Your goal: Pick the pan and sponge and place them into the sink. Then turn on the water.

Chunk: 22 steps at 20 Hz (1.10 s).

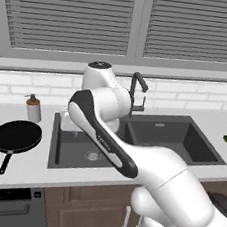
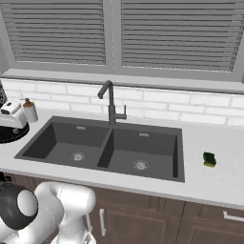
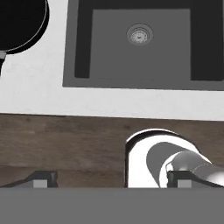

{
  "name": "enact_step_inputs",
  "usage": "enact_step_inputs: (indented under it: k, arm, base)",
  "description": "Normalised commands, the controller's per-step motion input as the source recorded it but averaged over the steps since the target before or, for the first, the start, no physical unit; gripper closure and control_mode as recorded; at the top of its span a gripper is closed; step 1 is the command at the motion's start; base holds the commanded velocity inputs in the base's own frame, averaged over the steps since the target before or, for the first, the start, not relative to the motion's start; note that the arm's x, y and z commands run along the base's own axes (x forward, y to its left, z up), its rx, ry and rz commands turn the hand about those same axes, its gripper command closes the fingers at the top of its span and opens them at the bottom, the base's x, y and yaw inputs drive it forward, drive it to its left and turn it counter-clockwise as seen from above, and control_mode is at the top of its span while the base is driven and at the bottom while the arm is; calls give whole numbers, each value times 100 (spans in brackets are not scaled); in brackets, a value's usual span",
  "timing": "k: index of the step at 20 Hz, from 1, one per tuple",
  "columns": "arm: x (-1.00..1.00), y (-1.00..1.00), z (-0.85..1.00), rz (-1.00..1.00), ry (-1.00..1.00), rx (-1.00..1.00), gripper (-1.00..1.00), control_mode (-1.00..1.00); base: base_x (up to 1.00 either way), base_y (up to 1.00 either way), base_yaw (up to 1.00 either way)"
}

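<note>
My arm rises from the base, folds at the elbow and reaches forward and left over the front of the sink (image 1: 192,145), with the hand turned to look straight down. In the hand view the gripper (image 3: 113,179) has its two dark fingertips (image 3: 43,178) set wide apart with nothing between them; below them I see the wooden floor, the pale counter edge (image 3: 131,103) and, farther on, the sink's left basin (image 3: 140,52) with its round metal drain (image 3: 139,34). The pan (image 1: 16,137) sits flat on the counter (image 1: 28,168) to the left of the sink, its long handle pointing toward the near edge, and it is apart from the gripper. A soap bottle (image 1: 33,108) stands just behind the pan against the tiled wall. The sponge (image 2: 209,159) lies on the counter to the right of the sink, well apart from my arm. The dark gooseneck faucet (image 2: 110,102) stands behind the divider between the two basins.
</note>
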Motion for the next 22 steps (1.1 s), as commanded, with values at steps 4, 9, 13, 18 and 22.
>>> enact_step_inputs:
  k: [4,9,13,18,22]
  arm:
    - [0,100,-28,0,8,-1,-100,-100]
    - [0,100,-50,0,1,0,-100,-100]
    - [1,96,-63,0,0,0,-100,-100]
    - [17,95,-46,2,0,-2,-100,-100]
    - [34,85,-16,8,4,-5,-100,-100]
  base:
    - [0,0,0]
    - [0,0,0]
    - [0,0,0]
    - [0,0,0]
    - [0,0,0]
